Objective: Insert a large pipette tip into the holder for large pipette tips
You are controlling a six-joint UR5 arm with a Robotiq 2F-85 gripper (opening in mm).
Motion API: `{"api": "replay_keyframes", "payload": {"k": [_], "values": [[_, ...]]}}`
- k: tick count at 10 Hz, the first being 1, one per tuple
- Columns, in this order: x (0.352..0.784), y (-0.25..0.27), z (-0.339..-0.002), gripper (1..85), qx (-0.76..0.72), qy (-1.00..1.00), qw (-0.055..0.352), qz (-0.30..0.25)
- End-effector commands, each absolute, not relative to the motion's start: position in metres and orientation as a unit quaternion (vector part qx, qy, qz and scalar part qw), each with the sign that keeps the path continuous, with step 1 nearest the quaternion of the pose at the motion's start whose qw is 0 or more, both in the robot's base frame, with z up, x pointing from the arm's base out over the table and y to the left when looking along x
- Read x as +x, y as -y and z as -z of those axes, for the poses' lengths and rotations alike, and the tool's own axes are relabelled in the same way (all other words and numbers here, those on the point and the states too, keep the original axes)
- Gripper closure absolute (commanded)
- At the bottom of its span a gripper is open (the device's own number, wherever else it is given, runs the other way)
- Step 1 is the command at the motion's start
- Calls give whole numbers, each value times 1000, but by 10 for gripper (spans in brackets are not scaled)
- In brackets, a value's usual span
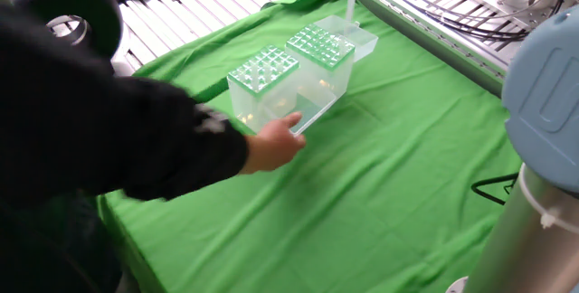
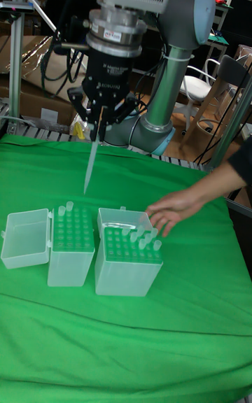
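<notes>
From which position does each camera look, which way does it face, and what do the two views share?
Fixed view: high beside the robot, looking down across the green cloth at two tip boxes; the robot's grey arm fills the right edge.
Tall fixed view: raised above the table's front, looking down, facing the robot; its hand holds the large pipette tip upright above the boxes.
Shared: the boxes, the pipette tip, the cloth, a person's hand by one box.
</notes>
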State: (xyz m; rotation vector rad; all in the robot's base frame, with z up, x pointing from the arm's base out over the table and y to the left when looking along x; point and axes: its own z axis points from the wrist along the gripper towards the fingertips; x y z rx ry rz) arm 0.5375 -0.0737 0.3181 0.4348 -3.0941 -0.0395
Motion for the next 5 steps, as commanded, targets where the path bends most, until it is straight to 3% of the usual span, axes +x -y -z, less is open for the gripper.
{"api": "replay_keyframes", "payload": {"k": [1,5], "values": [[561,62,-302,847,143,990,-2,16],[571,64,-289,847,149,989,-13,18]]}}
